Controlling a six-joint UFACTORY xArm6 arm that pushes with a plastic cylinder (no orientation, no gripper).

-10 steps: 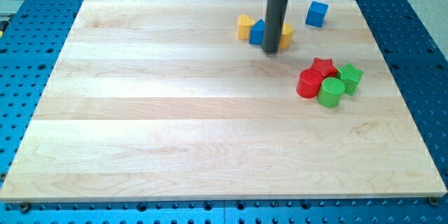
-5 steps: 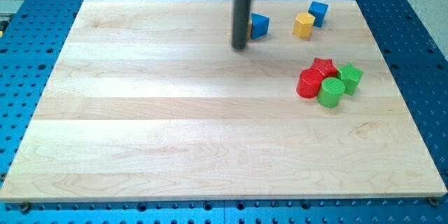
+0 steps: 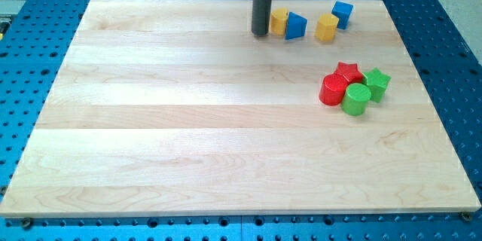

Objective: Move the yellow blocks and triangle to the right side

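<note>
My tip (image 3: 260,32) rests on the board near the view's top centre, just left of a yellow block (image 3: 279,21). A blue triangle (image 3: 296,26) sits touching that yellow block's right side. A second yellow block (image 3: 326,27) stands further right, with a blue cube (image 3: 343,13) just above and right of it. The tip is close to the first yellow block; I cannot tell if they touch.
A cluster at the view's right holds a red cylinder (image 3: 332,90), a red star (image 3: 348,72), a green cylinder (image 3: 356,99) and a green star (image 3: 376,82). The wooden board (image 3: 188,120) lies on a blue perforated table.
The tip moved left from the blocks, then toward the view's top. One yellow block moved right beside the blue cube; the other yellow block and the blue triangle shifted right.
</note>
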